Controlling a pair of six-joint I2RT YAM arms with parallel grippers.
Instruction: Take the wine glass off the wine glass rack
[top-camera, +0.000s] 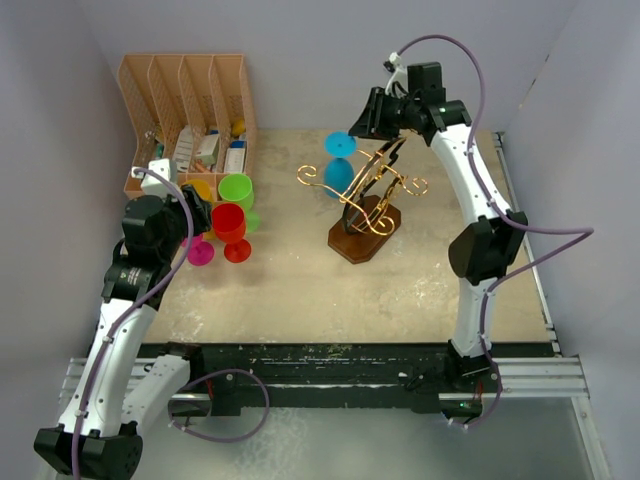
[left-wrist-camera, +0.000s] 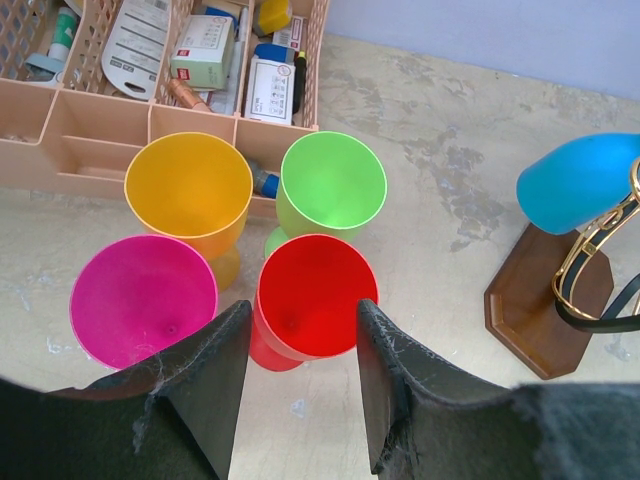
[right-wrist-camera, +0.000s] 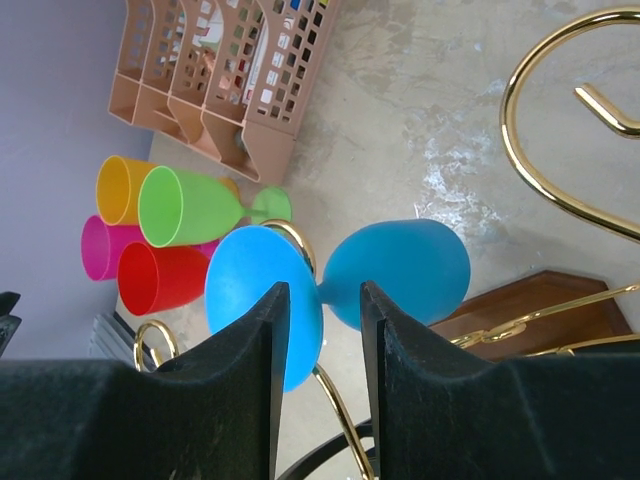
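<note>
A blue wine glass (top-camera: 339, 176) hangs upside down on the gold wire rack (top-camera: 378, 190), which stands on a dark brown wooden base (top-camera: 364, 237). In the right wrist view the glass's bowl (right-wrist-camera: 400, 268) and foot (right-wrist-camera: 245, 285) lie either side of my right gripper (right-wrist-camera: 325, 292). The jaws are open and still short of the stem. From above, the right gripper (top-camera: 366, 124) is at the rack's far side. My left gripper (left-wrist-camera: 300, 318) is open and empty just above a red glass (left-wrist-camera: 312, 292). The blue bowl (left-wrist-camera: 578, 182) and the base (left-wrist-camera: 535, 310) show at the right of the left wrist view.
Red (top-camera: 230, 224), green (top-camera: 237, 189), orange (left-wrist-camera: 188, 185) and magenta (top-camera: 199, 250) glasses stand together at the left. A tan slotted organizer (top-camera: 185, 100) full of small items stands behind them. The rack's gold scroll arms (right-wrist-camera: 520, 150) curl out close to the right gripper.
</note>
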